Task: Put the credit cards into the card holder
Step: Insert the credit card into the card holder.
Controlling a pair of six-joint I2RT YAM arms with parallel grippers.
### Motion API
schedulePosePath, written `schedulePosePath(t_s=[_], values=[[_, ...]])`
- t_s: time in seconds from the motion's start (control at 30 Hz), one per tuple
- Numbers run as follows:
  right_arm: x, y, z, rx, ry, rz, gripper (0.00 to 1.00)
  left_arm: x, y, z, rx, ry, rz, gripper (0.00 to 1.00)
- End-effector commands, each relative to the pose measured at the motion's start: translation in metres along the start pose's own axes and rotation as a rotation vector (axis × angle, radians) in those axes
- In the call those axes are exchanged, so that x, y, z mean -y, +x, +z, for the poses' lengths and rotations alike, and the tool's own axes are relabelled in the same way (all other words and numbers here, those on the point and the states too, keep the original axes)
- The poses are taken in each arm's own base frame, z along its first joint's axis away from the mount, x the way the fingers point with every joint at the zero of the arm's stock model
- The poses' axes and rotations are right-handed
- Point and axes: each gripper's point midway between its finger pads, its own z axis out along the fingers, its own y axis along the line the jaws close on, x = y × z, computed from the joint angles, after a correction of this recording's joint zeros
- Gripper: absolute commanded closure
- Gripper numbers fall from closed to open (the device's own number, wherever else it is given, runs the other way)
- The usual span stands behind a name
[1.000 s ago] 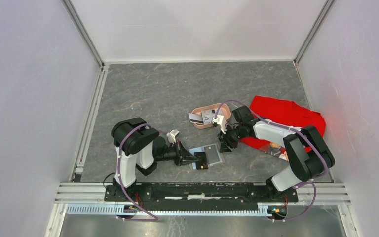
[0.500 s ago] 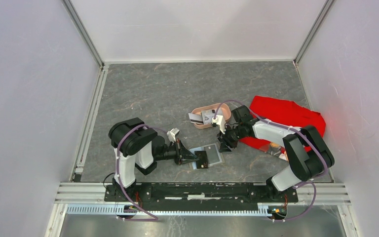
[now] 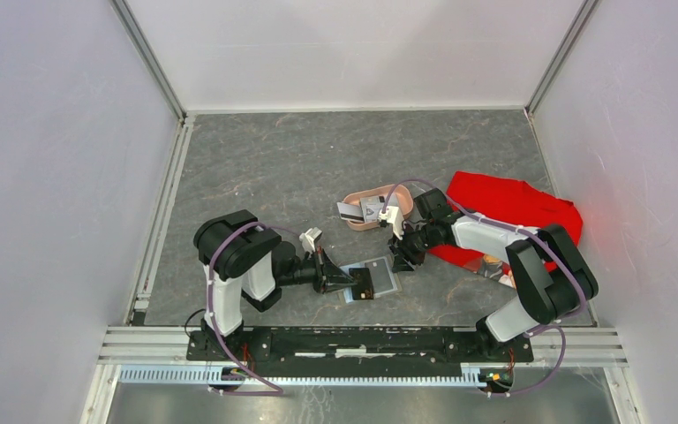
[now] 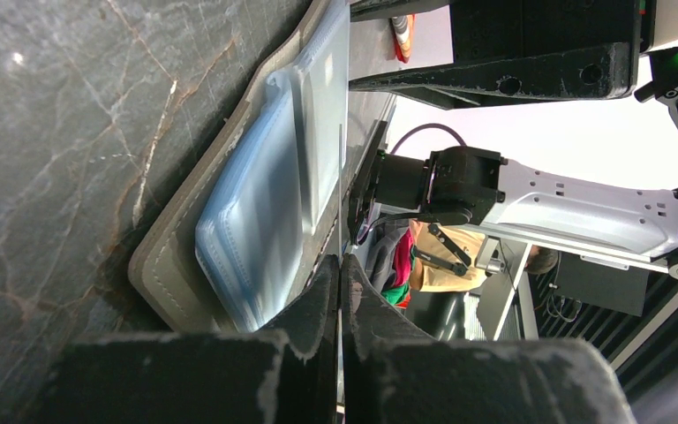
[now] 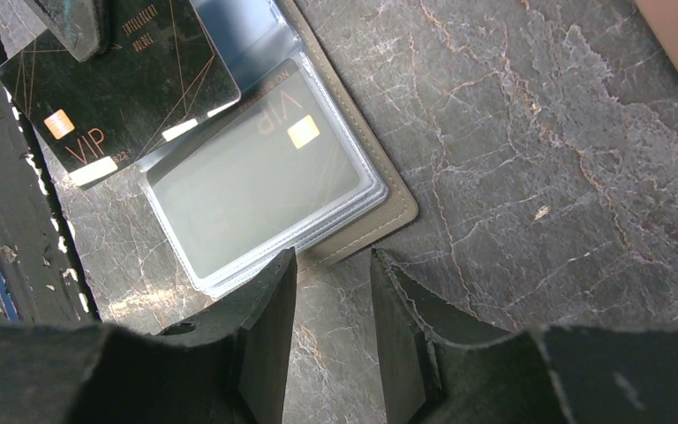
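- Left gripper (image 3: pixel 350 281) has crept a touch closer to the card holder (image 5: pixel 395 208), with its fingers pressed together on the dark card (image 5: pixel 115 97) (edge-on from its own wrist camera).
- That card overlaps the open holder's panel nearer the left arm, and I'd judge it is not yet inside the sleeve.
- Right gripper (image 5: pixel 333 265) hasn't budged: jaws spread, holding nothing, one tip right at the holder's edge, likely steadying it.
- One silvery card (image 5: pixel 265 177) already sits under clear plastic, and more cards (image 3: pixel 350 211) wait in the pink tray (image 3: pixel 359 224).
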Motion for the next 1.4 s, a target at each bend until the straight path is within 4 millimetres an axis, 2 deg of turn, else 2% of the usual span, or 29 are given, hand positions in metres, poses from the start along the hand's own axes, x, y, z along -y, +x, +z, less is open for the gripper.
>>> schedulePosePath(t_s=[0.0,0.63,1.37], values=[[0.007,-0.006,0.000,-0.005,0.020,-0.026,0.57,0.000,-0.001,-0.001,-0.004,0.009,0.026,0.98],[0.006,-0.006,0.001,-0.006,0.018,-0.028,0.57,-0.027,-0.010,0.005,0.010,-0.129,0.048,0.98],[0.005,-0.007,0.001,-0.010,0.019,-0.037,0.57,-0.032,-0.020,0.011,0.026,-0.193,0.036,0.98]])
